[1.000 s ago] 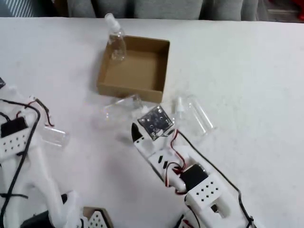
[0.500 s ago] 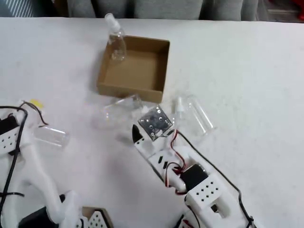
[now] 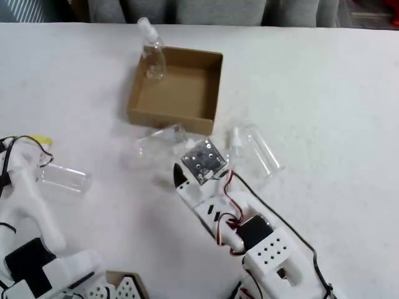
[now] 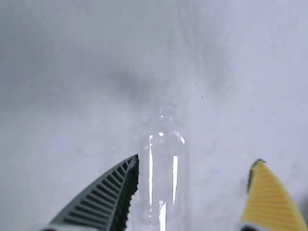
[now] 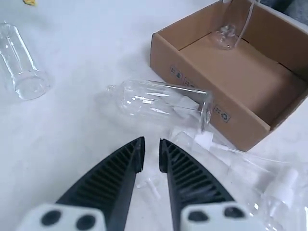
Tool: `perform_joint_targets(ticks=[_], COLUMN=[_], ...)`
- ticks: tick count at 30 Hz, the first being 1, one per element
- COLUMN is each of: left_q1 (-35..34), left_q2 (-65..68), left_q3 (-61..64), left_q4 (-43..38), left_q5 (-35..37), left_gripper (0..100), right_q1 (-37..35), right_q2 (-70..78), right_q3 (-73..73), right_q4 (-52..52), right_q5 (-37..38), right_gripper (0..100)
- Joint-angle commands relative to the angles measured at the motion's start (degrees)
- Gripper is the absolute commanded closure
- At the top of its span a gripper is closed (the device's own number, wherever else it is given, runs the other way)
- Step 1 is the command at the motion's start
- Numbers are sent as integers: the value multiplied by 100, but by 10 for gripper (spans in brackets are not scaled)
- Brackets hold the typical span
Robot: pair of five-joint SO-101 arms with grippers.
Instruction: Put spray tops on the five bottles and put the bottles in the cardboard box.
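One bottle with a spray top on it is standing upright in the far corner of the cardboard box, so in my judgement only the first of the five is finished and most of the task is still waiting.

Three more bottles are lying on their sides on the white surface. A bare bottle is lying just beside the near wall of the box, and its neck is carrying no top. Another bottle is lying to the side of the right arm with a white spray top at its end; whether that top is already fixed on cannot be told. The last bottle is lying well apart from the box, near the left arm, also uncapped.

The left gripper is hanging wide open over that far bottle, one finger on either side of it, not pressing on it. The right gripper is hovering low over the surface near the bare bottle, its fingers almost closed with only a slit between them, gripping nothing.
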Motion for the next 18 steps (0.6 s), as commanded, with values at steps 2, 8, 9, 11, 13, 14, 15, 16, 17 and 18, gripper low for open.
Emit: perform_joint_targets(ticks=[2, 8, 9, 11, 13, 14, 15, 16, 17, 18], left_q1=[40, 22, 22, 22, 13, 22, 22, 31, 40, 48], left_q2=[31, 435, 629, 1024, 1358, 1499, 1613, 1710, 1780, 1851], left_q3=[-352, -448, -545, -782, -976, -1064, -1143, -1231, -1292, -1336], left_q4=[88, 70, 70, 88, 88, 88, 88, 88, 88, 88], left_q5=[132, 114, 114, 114, 114, 114, 114, 114, 114, 114], left_gripper=[614, 670, 675, 677, 676, 676, 676, 676, 676, 678], right_q1=[31, 22, 22, 22, 22, 22, 22, 22, 22, 22], right_q2=[-119, -119, -119, -119, -119, -119, -119, -119, -119, -119], right_q3=[-88, -79, -79, -79, -79, -79, -79, -79, -79, -79], right_q4=[13, 13, 13, 13, 13, 13, 13, 13, 13, 13], right_q5=[404, 457, 457, 457, 457, 457, 457, 457, 457, 457], right_gripper=[960, 960, 960, 960, 960, 960, 960, 960, 960, 960])
